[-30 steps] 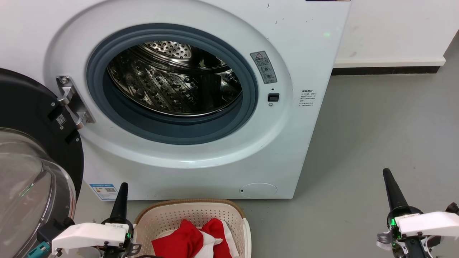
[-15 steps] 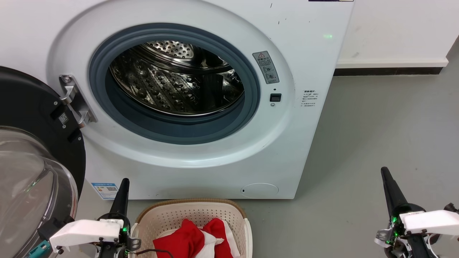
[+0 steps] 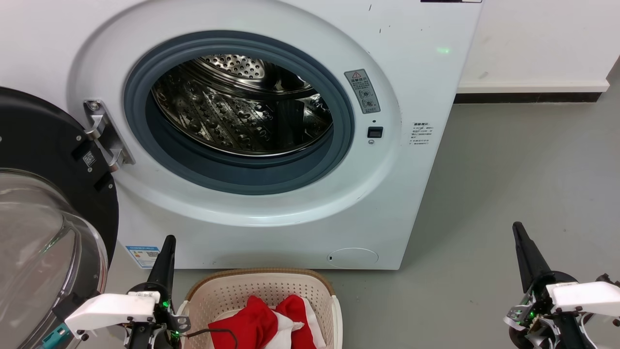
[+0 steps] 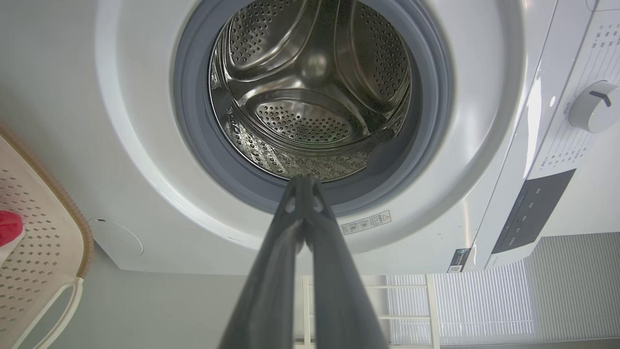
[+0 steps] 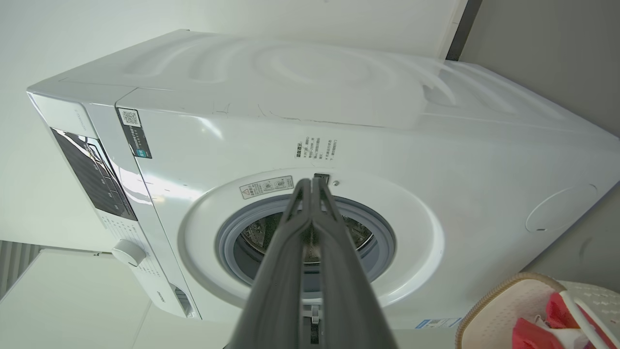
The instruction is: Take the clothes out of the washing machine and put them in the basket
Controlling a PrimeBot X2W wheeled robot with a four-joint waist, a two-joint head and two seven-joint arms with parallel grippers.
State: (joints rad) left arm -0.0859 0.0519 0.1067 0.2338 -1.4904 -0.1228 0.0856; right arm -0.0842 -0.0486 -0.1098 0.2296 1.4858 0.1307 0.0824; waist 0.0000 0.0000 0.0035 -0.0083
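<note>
Checking status: the clothes (image 3: 252, 322), red with white parts, lie in the basket (image 3: 256, 273) on the floor directly before the washing machine (image 3: 271, 232). The drum (image 3: 242, 111) shows bare steel in the head and left wrist views. Judged: unloading looks finished.
Risk, left: the glass door (image 3: 43, 145) hangs wide open just beside the left arm. A careless sideways sweep of that arm could knock it.
Risk, centre-left: a dark cable (image 3: 213, 332) loops from the left wrist over the basket's edge, near the red fabric. Lifting the arm sharply might snag a garment and drag it out.
Risk, centre: the grey seal (image 3: 252, 179) hides the drum's lower front strip in the head view. A small piece left there would be missed without a closer look.
Left gripper (image 3: 168, 245): fingers pressed together to the tips, nothing between them; hovers between door and basket, touching neither, aimed at the porthole.
Right gripper (image 3: 518, 231): fingers likewise together, empty; well apart to the right, above bare floor (image 3: 508, 169).
</note>
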